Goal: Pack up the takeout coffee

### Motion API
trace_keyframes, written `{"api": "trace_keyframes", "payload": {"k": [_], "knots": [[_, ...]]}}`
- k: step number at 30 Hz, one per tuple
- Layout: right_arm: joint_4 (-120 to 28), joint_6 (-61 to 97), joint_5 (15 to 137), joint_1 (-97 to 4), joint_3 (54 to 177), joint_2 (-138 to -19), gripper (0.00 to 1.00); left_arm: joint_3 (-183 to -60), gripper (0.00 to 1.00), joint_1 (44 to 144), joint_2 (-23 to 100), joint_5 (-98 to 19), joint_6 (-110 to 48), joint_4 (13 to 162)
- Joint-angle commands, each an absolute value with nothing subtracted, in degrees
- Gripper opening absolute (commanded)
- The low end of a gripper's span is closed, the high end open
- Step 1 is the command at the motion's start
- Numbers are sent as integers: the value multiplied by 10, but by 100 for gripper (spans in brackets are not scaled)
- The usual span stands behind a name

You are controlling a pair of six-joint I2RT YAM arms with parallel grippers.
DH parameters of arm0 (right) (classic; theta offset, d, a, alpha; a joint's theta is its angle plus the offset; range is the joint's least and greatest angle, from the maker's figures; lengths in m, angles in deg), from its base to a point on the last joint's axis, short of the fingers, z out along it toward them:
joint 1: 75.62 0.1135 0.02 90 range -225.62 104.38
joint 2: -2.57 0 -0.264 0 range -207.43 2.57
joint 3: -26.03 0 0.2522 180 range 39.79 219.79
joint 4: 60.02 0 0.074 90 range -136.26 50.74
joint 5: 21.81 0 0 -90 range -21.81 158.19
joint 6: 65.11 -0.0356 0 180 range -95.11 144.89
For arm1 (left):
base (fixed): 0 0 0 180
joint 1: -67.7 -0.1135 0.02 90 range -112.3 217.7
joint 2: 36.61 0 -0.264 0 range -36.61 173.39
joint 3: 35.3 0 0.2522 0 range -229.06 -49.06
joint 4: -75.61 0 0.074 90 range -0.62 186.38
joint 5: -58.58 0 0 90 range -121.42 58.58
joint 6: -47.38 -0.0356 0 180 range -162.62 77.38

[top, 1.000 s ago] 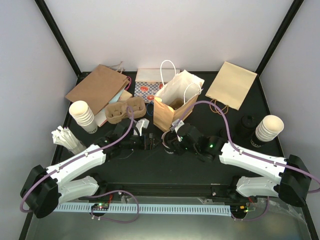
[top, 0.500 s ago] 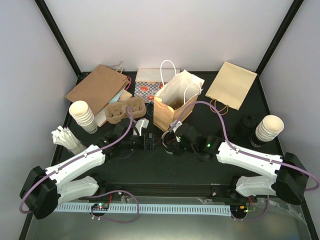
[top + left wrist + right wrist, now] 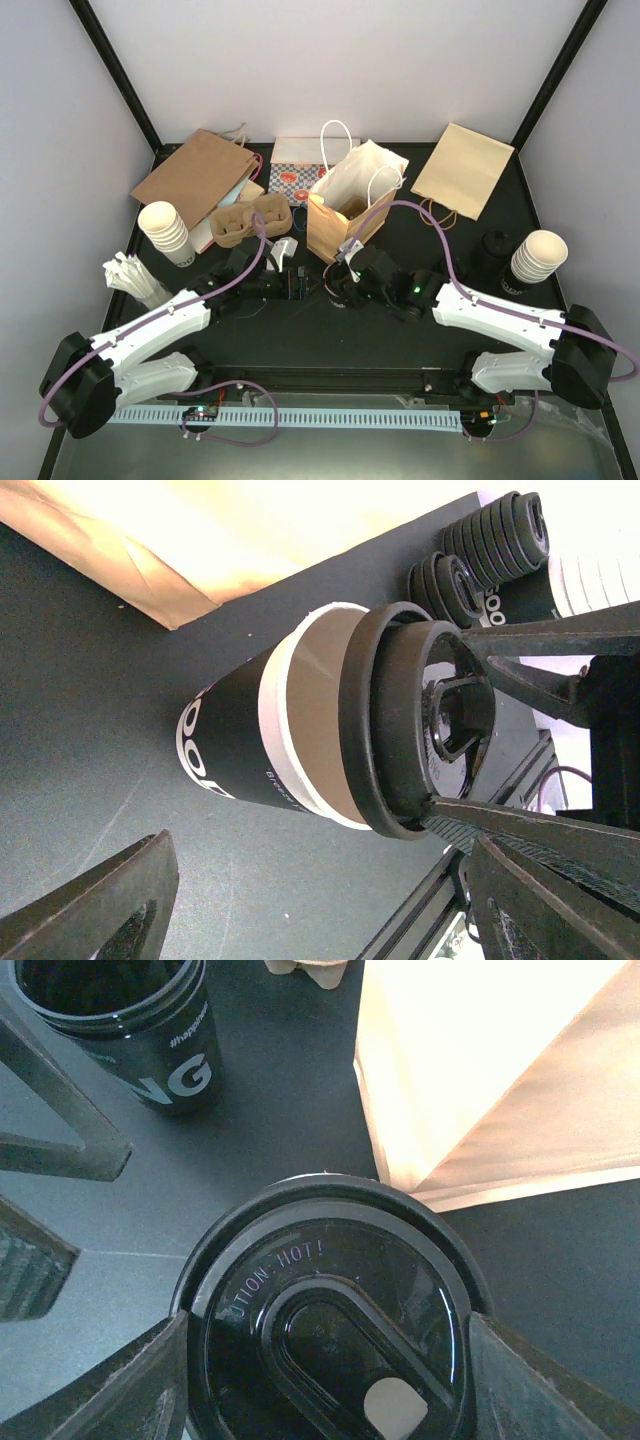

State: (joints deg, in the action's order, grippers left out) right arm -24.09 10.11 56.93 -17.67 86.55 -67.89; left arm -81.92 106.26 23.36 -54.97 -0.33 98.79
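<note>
Overhead light was bright and even, shadows faint. Beyond the right claw the paper bag blew out to pale glare — the claw's fingers, nearest the lens, were soft and blurred.

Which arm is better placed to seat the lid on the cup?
Right. The right gripper clasps the lid by its rim, and the lid sits over the mouth of the cup, seemingly not pressed home. The left gripper is open beside the cup, touching nothing.

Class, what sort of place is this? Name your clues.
Probably a robot test bench staged as a takeaway coffee counter: two arms bolted to a black table, stacked paper cups, a cardboard cup tray, paper bags.
</note>
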Motion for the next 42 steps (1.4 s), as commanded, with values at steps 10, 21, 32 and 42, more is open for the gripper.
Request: {"api": "trace_keyframes", "payload": {"k": [10, 21, 32, 42], "knots": [[-268, 112, 571, -174, 890, -696, 56, -844, 82, 1058, 223, -546, -10, 991], [-282, 112, 578, -175, 883, -701, 56, -844, 81, 1057, 222, -546, -12, 993], [-288, 112, 569, -175, 878, -718, 55, -843, 82, 1054, 228, -548, -13, 988], [-283, 102, 562, -179, 870, -726, 55, -844, 82, 1046, 250, -559, -13, 961]]}}
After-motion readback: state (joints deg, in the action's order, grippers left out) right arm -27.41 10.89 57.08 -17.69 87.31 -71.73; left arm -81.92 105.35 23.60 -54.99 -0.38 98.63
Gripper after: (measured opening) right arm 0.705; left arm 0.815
